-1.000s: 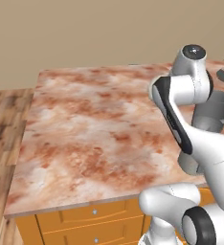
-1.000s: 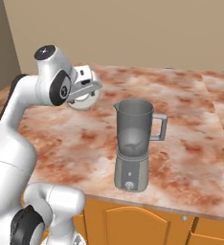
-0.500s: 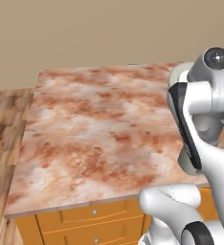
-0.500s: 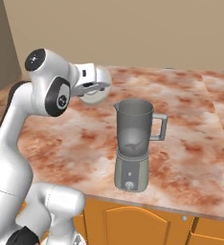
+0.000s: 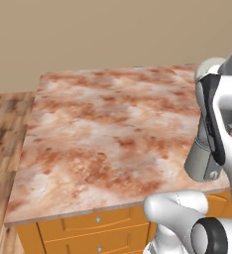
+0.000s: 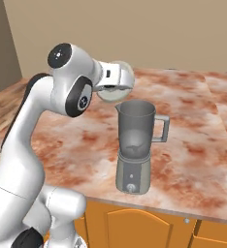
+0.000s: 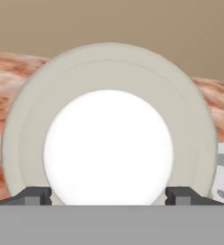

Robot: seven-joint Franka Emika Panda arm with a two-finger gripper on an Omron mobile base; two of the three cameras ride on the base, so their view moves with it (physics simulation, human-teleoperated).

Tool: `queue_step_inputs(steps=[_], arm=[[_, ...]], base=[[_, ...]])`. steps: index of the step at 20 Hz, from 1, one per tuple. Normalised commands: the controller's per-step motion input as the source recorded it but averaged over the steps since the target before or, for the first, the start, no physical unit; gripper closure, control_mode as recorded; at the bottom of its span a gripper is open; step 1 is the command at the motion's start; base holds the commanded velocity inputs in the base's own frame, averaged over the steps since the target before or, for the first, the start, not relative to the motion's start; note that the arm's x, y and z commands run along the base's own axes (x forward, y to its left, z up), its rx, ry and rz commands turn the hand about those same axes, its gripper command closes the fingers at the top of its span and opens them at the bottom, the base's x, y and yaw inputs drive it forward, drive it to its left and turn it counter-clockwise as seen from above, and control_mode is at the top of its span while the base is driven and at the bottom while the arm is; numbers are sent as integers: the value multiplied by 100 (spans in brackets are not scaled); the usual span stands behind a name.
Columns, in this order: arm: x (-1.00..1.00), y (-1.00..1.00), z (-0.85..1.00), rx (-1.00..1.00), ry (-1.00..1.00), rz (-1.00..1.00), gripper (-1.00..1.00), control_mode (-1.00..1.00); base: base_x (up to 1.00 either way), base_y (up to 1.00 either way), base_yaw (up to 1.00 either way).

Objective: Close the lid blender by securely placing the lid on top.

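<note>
Pale lid [image 7: 109, 139] clamped in end effector [image 7: 109, 195] above blender [image 6: 136, 145]

Arm has swung right, toward blender [image 6: 137, 145]. Lid [image 6: 116, 83], held on edge in gripper [image 6: 116, 86], was well left of jar 1 s ago; at 0.5 s nearer, upper left of jar; now just above jar's rear-left rim, close to the mouth, not touching. In left base view, arm's upper links now hide more of blender [image 5: 203, 158].
</note>
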Motion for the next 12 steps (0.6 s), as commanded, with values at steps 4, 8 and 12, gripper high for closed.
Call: queue_step_inputs(steps=[4, 8, 12], arm=[[0, -47, 0, 24, 26, 0, 100, -100], [2, -39, 0, 16, 28, 0, 100, -100], [17, -26, 0, 6, 25, 0, 100, -100]], base=[[0, 0, 0], [0, 0, 0], [0, 0, 0]])
